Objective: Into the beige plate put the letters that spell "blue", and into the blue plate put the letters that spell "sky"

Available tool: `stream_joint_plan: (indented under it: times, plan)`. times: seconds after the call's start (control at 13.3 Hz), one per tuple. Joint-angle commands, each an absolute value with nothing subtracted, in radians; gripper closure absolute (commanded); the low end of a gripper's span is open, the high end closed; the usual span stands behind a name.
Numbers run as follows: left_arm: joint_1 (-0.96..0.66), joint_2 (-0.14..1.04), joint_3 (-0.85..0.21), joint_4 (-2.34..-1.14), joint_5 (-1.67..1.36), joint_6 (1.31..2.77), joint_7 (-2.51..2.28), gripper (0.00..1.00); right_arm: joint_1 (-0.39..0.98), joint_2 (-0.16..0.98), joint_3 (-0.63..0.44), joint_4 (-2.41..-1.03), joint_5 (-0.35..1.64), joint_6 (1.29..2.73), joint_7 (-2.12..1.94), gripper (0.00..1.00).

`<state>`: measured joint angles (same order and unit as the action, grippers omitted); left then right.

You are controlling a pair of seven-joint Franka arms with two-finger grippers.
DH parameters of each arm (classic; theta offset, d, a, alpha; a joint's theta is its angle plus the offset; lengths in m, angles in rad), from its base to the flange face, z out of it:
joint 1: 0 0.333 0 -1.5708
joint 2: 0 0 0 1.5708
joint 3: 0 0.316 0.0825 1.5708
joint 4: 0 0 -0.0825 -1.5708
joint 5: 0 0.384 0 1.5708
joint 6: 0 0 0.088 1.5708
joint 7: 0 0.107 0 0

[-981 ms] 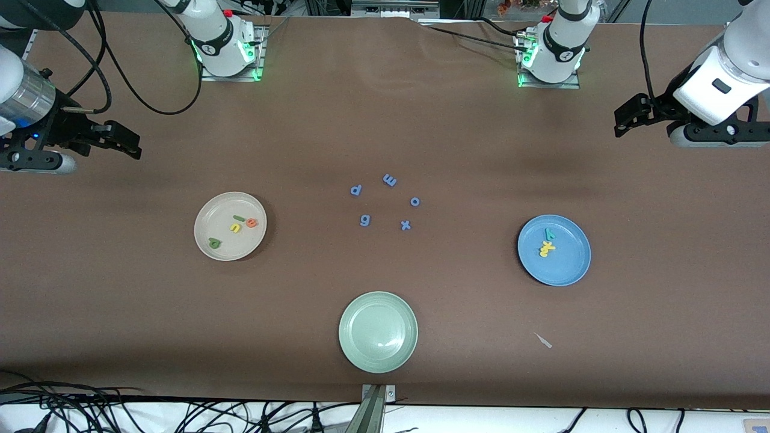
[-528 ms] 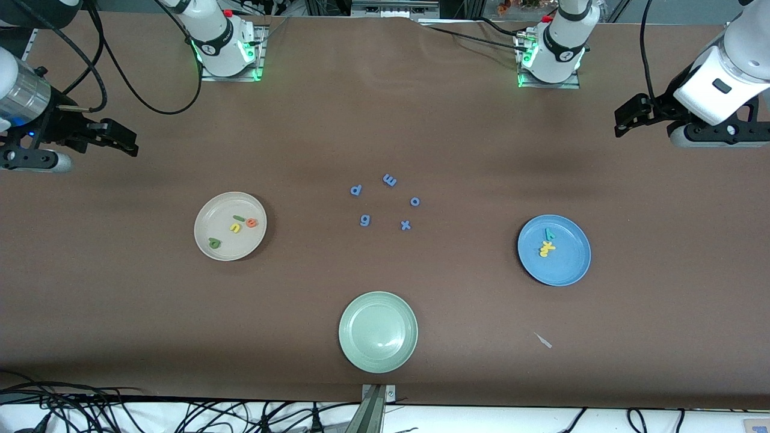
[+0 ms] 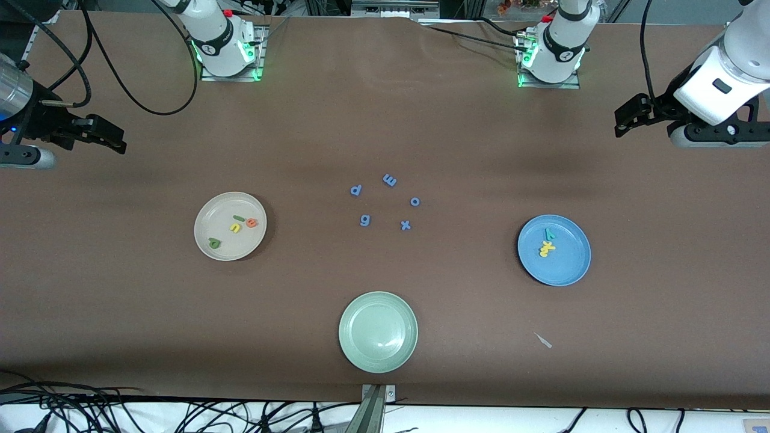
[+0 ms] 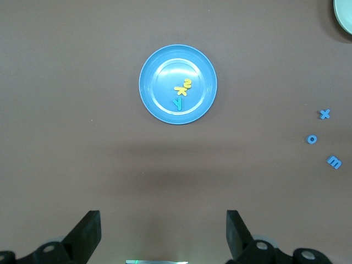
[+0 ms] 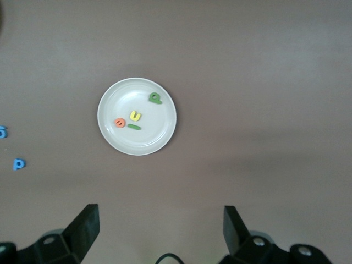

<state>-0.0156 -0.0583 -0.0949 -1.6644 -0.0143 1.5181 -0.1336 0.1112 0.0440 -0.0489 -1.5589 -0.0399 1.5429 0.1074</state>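
Note:
The beige plate (image 3: 240, 248) (image 5: 144, 138) holds the green b (image 3: 214, 243) (image 5: 155, 98), thin green l (image 3: 239, 218) (image 5: 133, 127), yellow u (image 3: 235, 228) (image 5: 135, 116) and orange e (image 3: 251, 223) (image 5: 119, 122). In the blue plate (image 3: 570, 266) (image 4: 159, 102) lie the yellow s (image 3: 543, 253) (image 4: 188, 83), yellow k (image 3: 547, 245) (image 4: 180, 90) and teal y (image 3: 549, 233) (image 4: 177, 103). My right gripper (image 3: 111, 136) (image 5: 159, 212) hangs open and empty high over the table's edge at the right arm's end. At the left arm's end my left gripper (image 3: 625, 117) (image 4: 163, 220) is also raised, open and empty.
An empty pale green plate (image 3: 378, 332) sits near the front edge. Five blue letters lie mid-table: p (image 3: 355, 190), m (image 3: 390, 180), o (image 3: 415, 201), g (image 3: 364, 220), x (image 3: 406, 225). A small white scrap (image 3: 544, 340) lies nearer the camera than the blue plate.
My right gripper has drawn back toward the right arm's end of the table, away from the beige plate. The left arm and all letters have stayed put.

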Motion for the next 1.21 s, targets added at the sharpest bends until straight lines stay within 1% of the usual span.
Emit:
stream_joint_plan:
  times: [0.0,0.15,0.3,0.75,0.91,1.13]
  plan:
    - [-0.014,-0.051,-0.097,-1.637,0.006,1.494,-0.117,0.0,0.117,0.071,-0.049,-1.48,-0.054,1.5,0.092,0.0]
    - [-0.014,-0.051,-0.097,-1.637,0.006,1.494,-0.117,0.0,0.117,0.072,-0.048,-1.48,-0.035,1.512,0.098,0.0]
    - [-0.014,-0.051,-0.097,-1.637,0.006,1.494,-0.117,0.0,0.104,0.081,-0.058,-1.479,0.033,1.514,0.095,0.0]
    - [-0.014,-0.051,-0.097,-1.637,0.006,1.494,-0.118,0.0,0.1,0.083,-0.057,-1.479,0.018,1.509,0.089,0.0]
    - [-0.014,-0.051,-0.097,-1.635,0.006,1.496,-0.118,0.0,0.1,0.083,-0.057,-1.479,-0.029,1.512,-0.021,0.0]
    - [-0.014,-0.051,-0.097,-1.637,0.006,1.496,-0.118,0.0,0.097,0.083,-0.057,-1.479,-0.025,1.509,-0.04,0.0]
